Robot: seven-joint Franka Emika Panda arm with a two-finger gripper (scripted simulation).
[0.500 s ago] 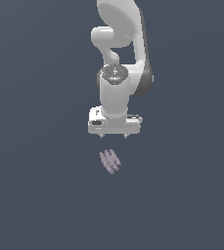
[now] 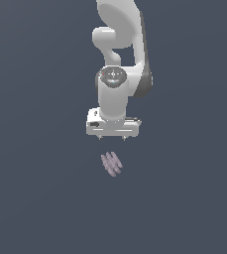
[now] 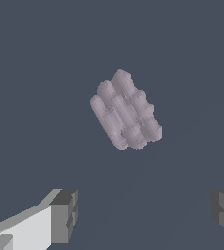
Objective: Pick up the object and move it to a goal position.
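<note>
The object [image 2: 111, 163] is a small pale lilac-pink piece of several parallel ridged strips, lying tilted on the dark grey floor. It also shows in the wrist view [image 3: 125, 110]. My white gripper [image 2: 112, 138] hangs above it, pointing down, with a gap between its short fingertips and the object. The gripper is open and empty. In the wrist view the two dark finger pads [image 3: 64, 216] stand far apart, and the object lies beyond them, apart from both, not between them.
Flat dark grey floor [image 2: 35, 198] surrounds the object on all sides. The white arm [image 2: 120, 39] rises above the gripper. Nothing else shows.
The gripper has hardly moved; it still hangs above the object. The object lies where it was.
</note>
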